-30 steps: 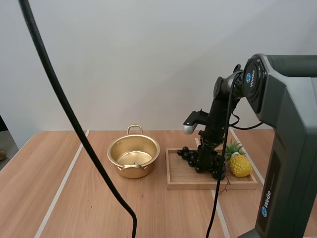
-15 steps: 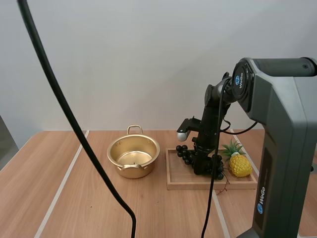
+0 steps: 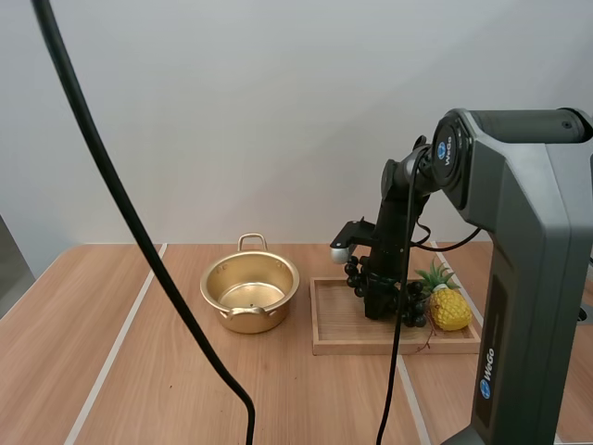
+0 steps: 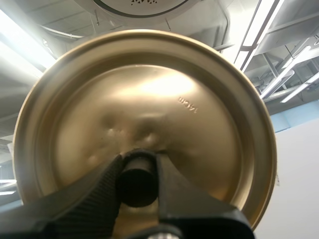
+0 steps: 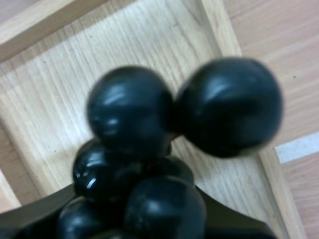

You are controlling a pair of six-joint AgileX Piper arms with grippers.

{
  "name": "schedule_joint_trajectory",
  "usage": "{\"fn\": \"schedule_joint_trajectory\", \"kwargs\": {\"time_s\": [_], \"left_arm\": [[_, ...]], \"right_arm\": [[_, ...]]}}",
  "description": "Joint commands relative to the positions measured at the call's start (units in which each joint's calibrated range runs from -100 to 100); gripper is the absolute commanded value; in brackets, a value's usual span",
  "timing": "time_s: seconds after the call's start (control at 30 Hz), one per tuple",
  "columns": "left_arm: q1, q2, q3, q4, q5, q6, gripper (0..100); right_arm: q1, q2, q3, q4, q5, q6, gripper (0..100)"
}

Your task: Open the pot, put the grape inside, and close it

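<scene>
A lidless gold pot [image 3: 250, 292] stands on the wooden tabletop [image 3: 139, 371]. A wooden tray [image 3: 352, 345] lies just beside the pot. Over the tray, the right gripper [image 3: 378, 295] is closed on a bunch of dark grapes [image 5: 129, 114], with berries bulging past its fingers. A toy pineapple [image 3: 449, 309] sits at the tray's side farthest from the pot. The left gripper [image 4: 138, 172] clamps the black knob [image 4: 137, 186] of the gold lid [image 4: 149, 99], holding it off the pot.

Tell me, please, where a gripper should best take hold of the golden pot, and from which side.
Probably the far loop handle: it juts out past the rim of the pot and looks thin enough to pinch. Come from above and close across the bar of the loop. The pot stands upright and open; its wall is wide and round, so a side grasp looks poor.
</scene>
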Motion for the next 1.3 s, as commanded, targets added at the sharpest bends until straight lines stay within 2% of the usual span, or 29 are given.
{"fn": "schedule_joint_trajectory", "kwargs": {"time_s": [0.0, 0.27, 0.43, 0.53, 0.67, 0.8, 1.0, 1.27], "left_arm": [[-0.01, 0.2, -0.2, 0.7, -1.3, 0.2, 0], [-0.01, 0.2, -0.2, 0.7, -1.5, 0.2, 0], [-0.01, 0.1, -0.2, 0.7, -1.5, 1.6, 0], [-0.01, -0.2, -0.2, 0.7, -1.8, 4.0, 0], [-0.01, -0.5, -0.2, 0.7, -1.8, 4.1, 0], [-0.01, -0.5, -0.2, 0.7, -1.6, 4.2, 0], [-0.01, -0.5, -0.2, 0.7, -2.4, 4.2, 0], [-0.01, -0.5, -0.2, 0.7, -6.3, 4.2, 0]], "right_arm": [[0.1, -2.1, 0.2, -1.3, 3.0, 1.5, 0], [0.1, -16.0, 0.2, -1.3, 4.8, 1.5, 0], [0.3, -26.9, 0.2, 1.9, 4.7, 1.1, 0], [1.7, -31.9, 0.2, 3.9, 3.9, 1.1, 0], [5.6, -35.3, 0.1, 4.7, 2.6, 1.2, 0], [10.8, -34.6, -1.9, 4.5, 0.1, 5.5, 0], [16.6, -30.0, -8.0, 3.9, -6.0, 10.4, 0], [20.6, -20.3, -15.6, 8.9, -7.6, 12.7, 0]]}}
